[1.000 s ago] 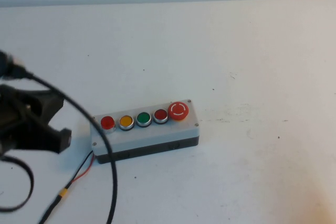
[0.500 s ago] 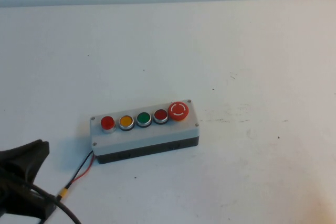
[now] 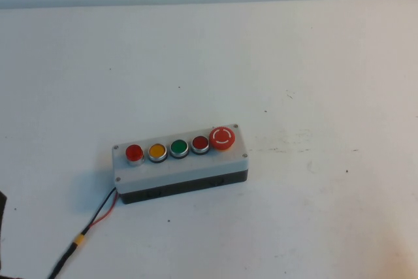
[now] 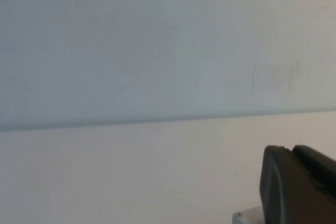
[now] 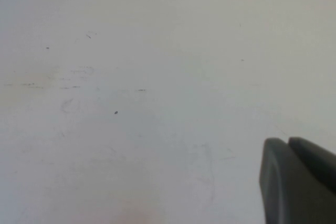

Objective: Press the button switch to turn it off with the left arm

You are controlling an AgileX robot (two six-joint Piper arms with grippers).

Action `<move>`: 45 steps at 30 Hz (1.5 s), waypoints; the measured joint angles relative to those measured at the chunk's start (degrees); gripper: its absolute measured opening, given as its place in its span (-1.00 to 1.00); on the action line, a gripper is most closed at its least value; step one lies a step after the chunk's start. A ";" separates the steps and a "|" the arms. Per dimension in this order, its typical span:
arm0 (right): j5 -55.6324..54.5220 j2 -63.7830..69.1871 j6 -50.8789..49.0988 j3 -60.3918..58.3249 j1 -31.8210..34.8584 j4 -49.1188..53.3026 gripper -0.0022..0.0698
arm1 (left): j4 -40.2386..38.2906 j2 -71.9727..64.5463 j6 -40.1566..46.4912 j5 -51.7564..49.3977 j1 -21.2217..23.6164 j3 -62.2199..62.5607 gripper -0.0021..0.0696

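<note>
A grey button box (image 3: 180, 168) lies at the table's middle left in the high view. It carries a red button (image 3: 134, 153), a yellow one (image 3: 157, 151), a green one (image 3: 179, 147), a second red one (image 3: 200, 143) and a big red mushroom button (image 3: 222, 138). My left gripper (image 4: 291, 150) is shut and empty. It is off the high view's lower left edge, apart from the box. A corner of the box (image 4: 242, 216) shows beside its fingers in the left wrist view. My right gripper (image 5: 287, 142) is shut and empty over bare table.
Red and black wires with a yellow sleeve (image 3: 81, 238) run from the box's left end toward the near left edge. The white table (image 3: 313, 70) ends at a pale wall at the back.
My left arm and its black cable have pulled back down and to the left, out of the high view. The box has not moved.
</note>
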State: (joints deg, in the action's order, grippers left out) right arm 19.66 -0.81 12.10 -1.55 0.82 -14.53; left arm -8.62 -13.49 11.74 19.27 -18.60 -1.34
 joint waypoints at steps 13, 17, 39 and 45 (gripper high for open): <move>-0.10 0.00 0.00 0.00 0.00 0.00 -0.98 | 0.87 14.01 -1.89 -37.80 9.22 -0.11 -0.95; -0.10 0.00 0.00 0.00 0.00 0.00 -0.98 | 1.31 14.11 -2.51 -41.50 9.22 -0.11 -0.95; -0.10 0.00 0.00 0.00 0.00 0.00 -0.98 | 1.42 14.11 -2.51 -41.62 9.22 -0.11 -0.95; -0.10 0.00 0.00 0.00 0.00 0.00 -0.98 | 1.42 14.11 -2.51 -41.62 9.22 -0.11 -0.95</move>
State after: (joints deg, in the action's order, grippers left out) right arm 19.55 -0.81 12.10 -1.55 0.82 -14.53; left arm -7.19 0.62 9.23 -22.35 -9.38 -1.45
